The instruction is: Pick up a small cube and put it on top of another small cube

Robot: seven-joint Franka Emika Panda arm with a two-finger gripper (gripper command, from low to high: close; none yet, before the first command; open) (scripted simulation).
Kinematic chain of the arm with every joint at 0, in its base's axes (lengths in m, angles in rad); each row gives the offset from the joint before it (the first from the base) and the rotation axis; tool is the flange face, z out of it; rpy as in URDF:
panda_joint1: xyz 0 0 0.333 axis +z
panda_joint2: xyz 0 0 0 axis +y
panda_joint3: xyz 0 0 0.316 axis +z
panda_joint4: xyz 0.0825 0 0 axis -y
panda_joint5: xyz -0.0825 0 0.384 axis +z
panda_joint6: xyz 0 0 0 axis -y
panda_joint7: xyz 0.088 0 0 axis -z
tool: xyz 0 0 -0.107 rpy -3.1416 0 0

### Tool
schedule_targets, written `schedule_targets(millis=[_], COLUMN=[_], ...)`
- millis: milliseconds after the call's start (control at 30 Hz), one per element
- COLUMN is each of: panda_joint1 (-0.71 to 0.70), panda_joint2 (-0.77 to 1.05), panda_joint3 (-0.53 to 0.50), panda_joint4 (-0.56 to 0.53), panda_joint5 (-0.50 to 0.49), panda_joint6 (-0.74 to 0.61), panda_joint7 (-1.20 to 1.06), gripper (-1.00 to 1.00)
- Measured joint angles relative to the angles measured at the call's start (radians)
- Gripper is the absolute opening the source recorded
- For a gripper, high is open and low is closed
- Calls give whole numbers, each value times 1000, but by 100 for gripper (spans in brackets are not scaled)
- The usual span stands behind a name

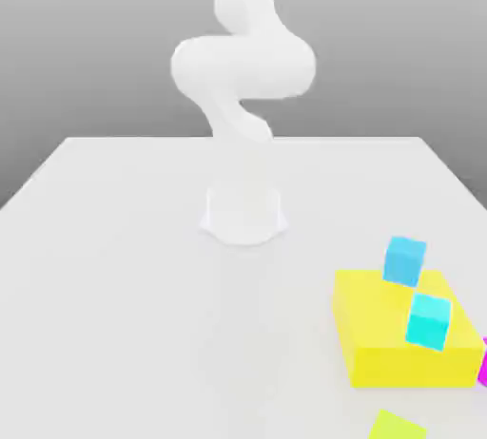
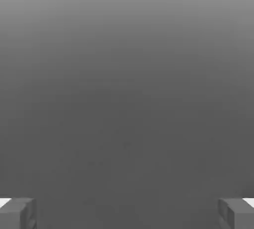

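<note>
Nearest the exterior camera, at the bottom edge, you've got a yellow-green piece (image 1: 398, 425) cut off by the frame, so you can't tell its shape. Just behind it sits a big yellow block (image 1: 376, 328), low and wide, toward the exterior view's right. The nearer cyan cube (image 1: 428, 320) appears to rest on its top face; the second cyan cube (image 1: 405, 260) shows at the block's back edge, and whether it stands on the block or on the surface (image 1: 114, 276) behind it is hard to judge. A sliver of magenta (image 1: 483, 363) pokes in at the right edge, also cut off. Farther back is the arm (image 1: 243, 76), pale against the backdrop, base in the middle of the surface, well apart from the cubes. In the hand view your fingers (image 2: 18, 213) stand wide at either side, nothing between them, facing plain grey. Risks now: both cubes look alike and sit near each other, so a descent aimed loosely could clip the wrong one or nudge it off the block. Grabbing near the block's edge could tip the cube over the side. Placing off-centre on a small cube would let it slide off.
</note>
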Motion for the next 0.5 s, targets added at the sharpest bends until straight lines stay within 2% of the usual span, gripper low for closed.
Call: schedule_targets(millis=[500], panda_joint1=[176], panda_joint2=[551], panda_joint3=[-33], panda_joint4=[45], panda_joint5=[77], panda_joint6=[135], panda_joint7=[-384], gripper=[0])
